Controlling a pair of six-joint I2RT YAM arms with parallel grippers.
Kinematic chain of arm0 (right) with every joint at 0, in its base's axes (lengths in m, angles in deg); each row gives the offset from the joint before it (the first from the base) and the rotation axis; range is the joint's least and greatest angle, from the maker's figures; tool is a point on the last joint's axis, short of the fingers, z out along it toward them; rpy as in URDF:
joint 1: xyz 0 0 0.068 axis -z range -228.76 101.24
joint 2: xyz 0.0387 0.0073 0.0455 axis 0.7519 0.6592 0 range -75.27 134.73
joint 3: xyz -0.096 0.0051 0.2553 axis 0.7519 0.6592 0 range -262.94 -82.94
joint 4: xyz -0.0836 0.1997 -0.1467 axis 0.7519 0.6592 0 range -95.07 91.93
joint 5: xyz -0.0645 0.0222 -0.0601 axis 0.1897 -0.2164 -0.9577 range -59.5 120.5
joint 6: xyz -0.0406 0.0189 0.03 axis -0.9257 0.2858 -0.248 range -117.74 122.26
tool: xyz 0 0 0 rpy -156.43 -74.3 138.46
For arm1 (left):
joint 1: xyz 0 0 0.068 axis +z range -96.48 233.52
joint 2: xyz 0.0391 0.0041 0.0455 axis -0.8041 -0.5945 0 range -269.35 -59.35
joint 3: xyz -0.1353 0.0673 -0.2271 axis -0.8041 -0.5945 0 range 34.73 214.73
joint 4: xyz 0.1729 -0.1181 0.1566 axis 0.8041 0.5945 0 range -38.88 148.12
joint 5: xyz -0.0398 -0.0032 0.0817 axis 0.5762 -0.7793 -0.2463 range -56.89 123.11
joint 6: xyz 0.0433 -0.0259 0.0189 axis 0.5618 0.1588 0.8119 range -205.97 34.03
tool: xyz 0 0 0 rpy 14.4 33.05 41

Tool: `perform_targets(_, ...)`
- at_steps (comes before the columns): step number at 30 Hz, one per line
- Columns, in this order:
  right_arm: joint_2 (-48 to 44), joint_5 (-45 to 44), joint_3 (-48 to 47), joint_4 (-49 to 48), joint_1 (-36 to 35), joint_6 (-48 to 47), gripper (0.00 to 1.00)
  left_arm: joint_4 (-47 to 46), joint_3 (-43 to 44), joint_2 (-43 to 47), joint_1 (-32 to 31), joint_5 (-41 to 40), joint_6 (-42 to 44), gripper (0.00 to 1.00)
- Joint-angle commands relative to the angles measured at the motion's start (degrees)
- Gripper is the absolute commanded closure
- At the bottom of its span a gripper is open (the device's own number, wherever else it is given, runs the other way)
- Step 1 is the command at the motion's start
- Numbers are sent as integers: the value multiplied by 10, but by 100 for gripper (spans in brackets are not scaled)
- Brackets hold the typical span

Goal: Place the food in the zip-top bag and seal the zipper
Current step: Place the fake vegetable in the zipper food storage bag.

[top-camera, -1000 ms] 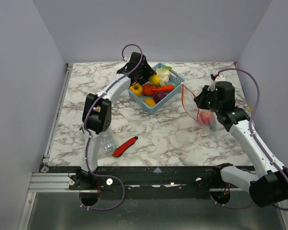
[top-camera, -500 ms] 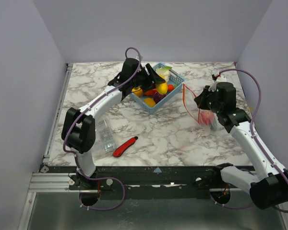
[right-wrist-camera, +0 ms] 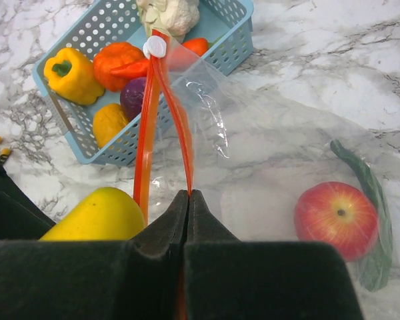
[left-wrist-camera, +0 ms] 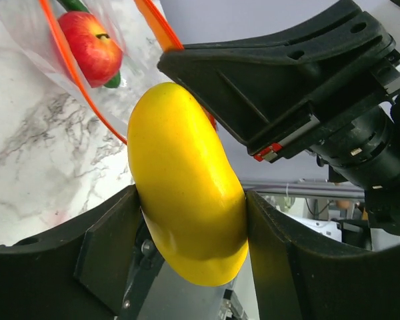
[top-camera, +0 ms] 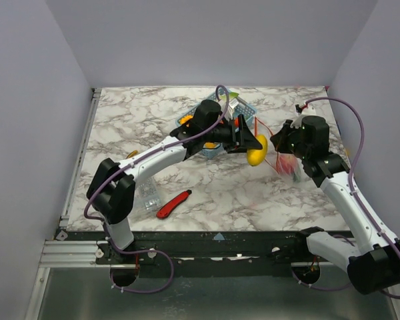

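Observation:
My left gripper (top-camera: 251, 145) is shut on a glossy yellow fruit (left-wrist-camera: 187, 180), one piece of the food, and holds it above the table. The fruit (right-wrist-camera: 100, 217) hangs just left of the zip-top bag's (right-wrist-camera: 253, 147) open mouth. My right gripper (right-wrist-camera: 189, 199) is shut on the orange-red zipper (right-wrist-camera: 147, 133) and holds the mouth up. A red apple (right-wrist-camera: 337, 219) and a green piece (right-wrist-camera: 363, 183) lie inside the bag. More food sits in the blue basket (right-wrist-camera: 87, 30): a yellow pepper (right-wrist-camera: 70, 73), an orange piece (right-wrist-camera: 120, 60), a purple piece (right-wrist-camera: 135, 97) and a white cauliflower (right-wrist-camera: 170, 13).
A red utility knife (top-camera: 173, 204) lies near the front left of the marble table (top-camera: 220, 193). A clear ridged box (top-camera: 147, 197) sits beside it. The left arm stretches across the basket (top-camera: 245, 107) and hides most of it from above. Grey walls close the back and sides.
The left arm swung right from the basket, carrying the yellow fruit to the bag's mouth. The right gripper and the bag have stayed in place.

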Motion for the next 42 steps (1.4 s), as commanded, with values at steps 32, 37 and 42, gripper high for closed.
perform_targets(32, -15, 18, 8, -18, -1, 6, 100, 38, 95, -72, 1, -34, -58, 18)
perform_targets(37, -14, 17, 8, -16, -1, 6, 100, 35, 86, -64, 1, -36, -56, 18)
perform_targets(42, -15, 18, 9, -18, -1, 7, 100, 50, 78, -40, 7, -51, -18, 18)
